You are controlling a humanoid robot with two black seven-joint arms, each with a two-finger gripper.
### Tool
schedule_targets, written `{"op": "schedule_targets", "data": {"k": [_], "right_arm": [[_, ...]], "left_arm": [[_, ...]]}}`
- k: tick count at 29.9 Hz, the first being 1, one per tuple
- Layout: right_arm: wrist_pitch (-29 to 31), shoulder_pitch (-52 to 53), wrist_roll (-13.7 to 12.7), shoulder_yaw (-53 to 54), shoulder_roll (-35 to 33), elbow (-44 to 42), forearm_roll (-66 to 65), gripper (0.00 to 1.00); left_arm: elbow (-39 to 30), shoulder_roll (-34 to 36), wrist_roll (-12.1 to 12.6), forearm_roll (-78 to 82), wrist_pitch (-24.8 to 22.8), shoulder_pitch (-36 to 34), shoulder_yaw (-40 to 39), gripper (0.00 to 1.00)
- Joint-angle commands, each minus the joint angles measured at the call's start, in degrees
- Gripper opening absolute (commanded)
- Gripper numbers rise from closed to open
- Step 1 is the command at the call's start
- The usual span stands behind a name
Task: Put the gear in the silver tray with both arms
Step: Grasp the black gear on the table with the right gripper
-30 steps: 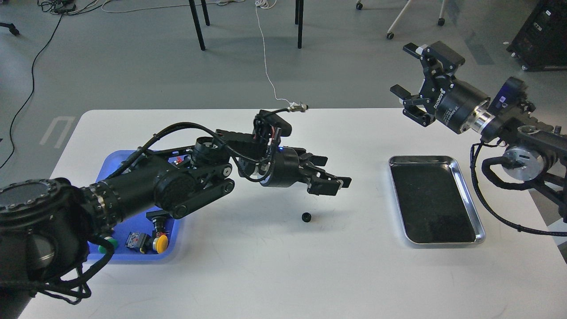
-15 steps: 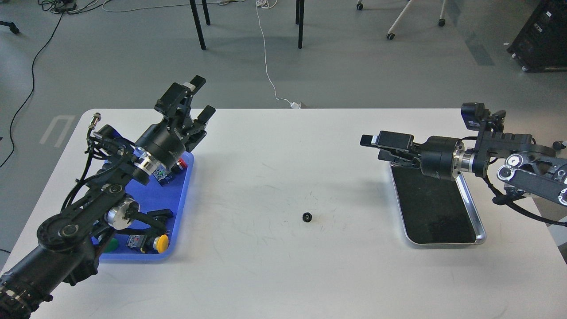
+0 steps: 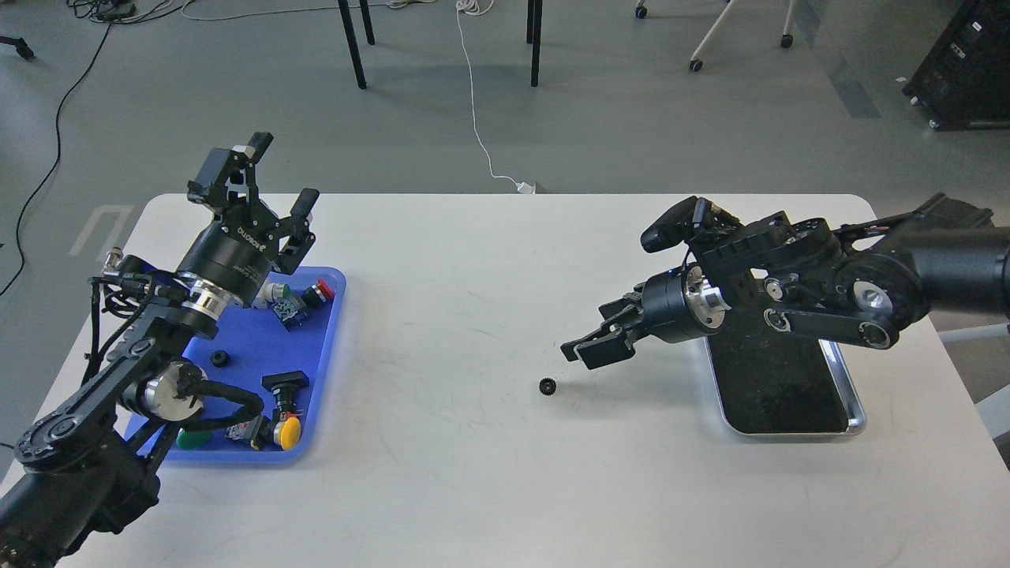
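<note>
A small black gear (image 3: 547, 386) lies flat on the white table near the middle. The silver tray (image 3: 851, 398), with a dark floor and nothing in the part that shows, lies at the right. My right arm reaches over it and hides its far end. My right gripper (image 3: 585, 353) is open and empty, pointing down and left, just above and to the right of the gear, not touching it. My left gripper (image 3: 276, 177) is open and empty, raised above the far edge of the blue tray (image 3: 327, 347).
The blue tray at the left holds several push-buttons, switches and another small black gear (image 3: 220, 359). A white cable (image 3: 525, 187) ends at the table's far edge. Chair and table legs stand on the floor beyond.
My right arm has swung down and left from over the silver tray, so the gripper is now close to the gear. My left gripper has drawn back further left and up. The gear has not moved.
</note>
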Motion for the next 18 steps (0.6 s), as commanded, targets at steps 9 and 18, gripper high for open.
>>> {"op": "schedule_targets", "data": {"k": [9, 18], "right_arm": [[-6.8, 1.0, 0.0, -10.2, 11.4, -1.7, -1.2, 0.93], [-7.9, 1.0, 0.0, -11.9, 14.2, -4.0, -1.1, 0.83]], "left_arm": [[-0.3, -0.1, 0.0, 0.0, 0.0, 0.3, -0.2, 0.98], [-1.1, -0.1, 0.0, 0.0, 0.0, 0.5, -1.1, 0.98]]}}
